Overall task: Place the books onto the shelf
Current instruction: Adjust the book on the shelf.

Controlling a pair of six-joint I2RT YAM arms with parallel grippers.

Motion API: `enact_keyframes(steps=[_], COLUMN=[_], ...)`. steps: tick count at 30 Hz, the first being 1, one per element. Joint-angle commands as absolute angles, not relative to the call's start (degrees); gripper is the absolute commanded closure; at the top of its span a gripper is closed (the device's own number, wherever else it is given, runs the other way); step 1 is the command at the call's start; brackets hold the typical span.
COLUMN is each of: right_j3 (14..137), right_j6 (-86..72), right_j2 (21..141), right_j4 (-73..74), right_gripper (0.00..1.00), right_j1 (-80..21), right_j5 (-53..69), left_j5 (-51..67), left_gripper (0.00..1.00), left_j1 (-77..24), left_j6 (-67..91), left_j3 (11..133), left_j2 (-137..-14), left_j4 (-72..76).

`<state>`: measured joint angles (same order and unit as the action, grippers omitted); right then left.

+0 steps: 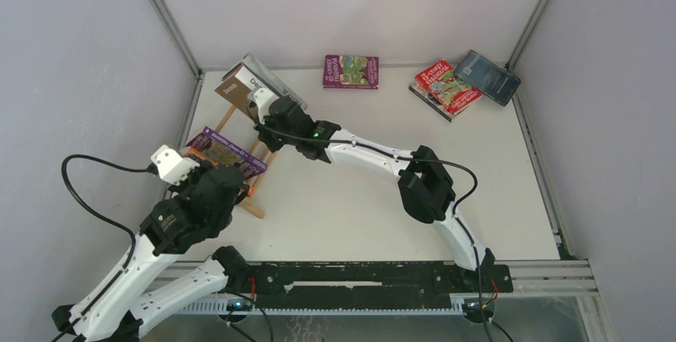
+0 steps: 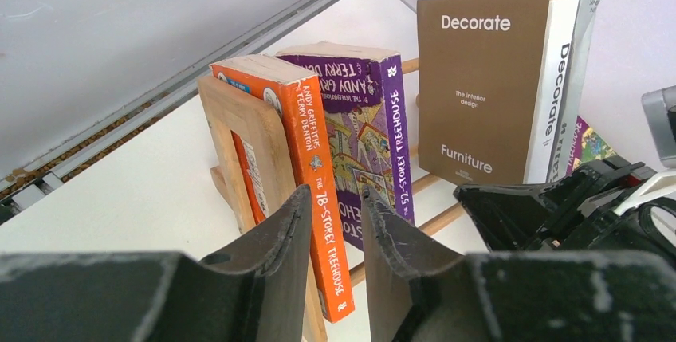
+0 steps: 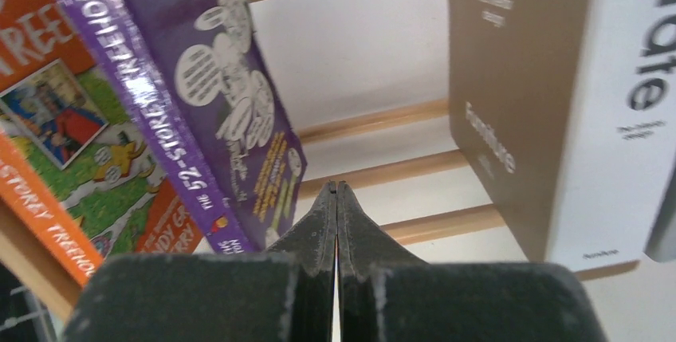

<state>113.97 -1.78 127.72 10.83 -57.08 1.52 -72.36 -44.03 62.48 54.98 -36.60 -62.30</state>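
Four books lie loose on the matte white table point(image 1: 359, 198) in the overhead view: a purple one point(image 1: 350, 71) flat at the far edge, and a red illustrated one point(image 1: 446, 88) on top of another, with a dark blue one point(image 1: 488, 76) just beside it in the far right corner. The shelf point(image 1: 253, 203), a pale rack of thin wooden slats, stands at the table's left side. It carries a thick brown book point(image 1: 233, 88) at its far end and a purple paperback point(image 1: 227, 151) at its near end. From the left wrist, the left gripper point(image 2: 335, 193) shows its worn black fingers partly apart with nothing clamped between them. They sit just before an orange paperback point(image 2: 315, 198) that stands upright against the shelf's flat end frame point(image 2: 239, 119); the purple paperback is next to it, and the brown book, with its white lettering, stands apart farther along. From the right wrist, the right gripper point(image 3: 336, 198) is pinched fully closed on nothing, its scuffed tips between the slanting purple paperback and the brown book, over round wooden rails point(image 3: 383, 173).
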Motion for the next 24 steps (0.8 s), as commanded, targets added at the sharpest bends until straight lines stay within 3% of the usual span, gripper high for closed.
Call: enact_keyframes(steps=[1,15,24], right_j3=[117.72,133.02,136.27], right_j6=[1.89,3.2,1.95], right_j2=[127.71,140.93,145.12], right_j4=[8.59,13.44,14.24], right_gripper=[1.0,1.0,1.0], right_j1=[-58.37,-58.2,-56.26], right_j5=[7.21,18.32,27.84], left_j5=[-73.16,-69.49,-69.16], left_gripper=[0.66,0.65,0.65], left_j1=[-44.21,-44.22,-44.28], left_j6=[62.26,51.69,47.81], left_j3=[55.73,53.48,51.83], left_j2=[-35.88,-31.42,-29.93], left_j4=[-62.71,-53.93,-50.76])
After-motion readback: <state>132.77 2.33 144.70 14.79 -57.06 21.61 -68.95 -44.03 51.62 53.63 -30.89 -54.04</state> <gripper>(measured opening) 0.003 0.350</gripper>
